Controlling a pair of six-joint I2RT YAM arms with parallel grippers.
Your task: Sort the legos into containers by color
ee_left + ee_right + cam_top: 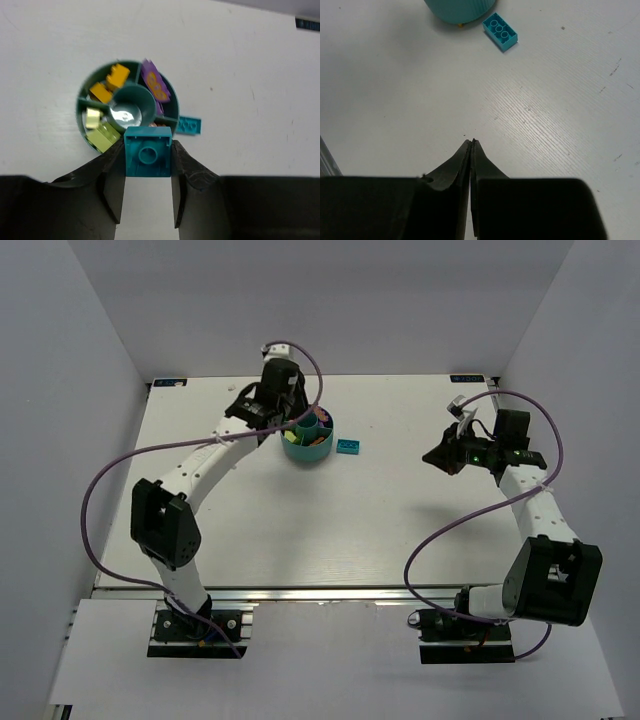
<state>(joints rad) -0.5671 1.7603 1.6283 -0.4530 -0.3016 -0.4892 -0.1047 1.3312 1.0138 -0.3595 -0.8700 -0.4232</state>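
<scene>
The round teal divided bowl (172, 94) sits at the table's back middle (306, 449). Its compartments hold orange bricks (110, 82), purple bricks with an orange piece (154, 85) and lime green and pale yellow bricks (100, 132). My left gripper (148, 150) is shut on a square teal-blue brick (148, 152), held above the bowl's near rim. A flat teal-blue brick (349, 447) lies on the table just right of the bowl; it also shows in the left wrist view (190, 125) and the right wrist view (500, 32). My right gripper (471, 142) is shut and empty, over bare table right of that brick.
White walls enclose the table on three sides. Small flat black strips sit at the table's far edge. Purple cables loop off both arms.
</scene>
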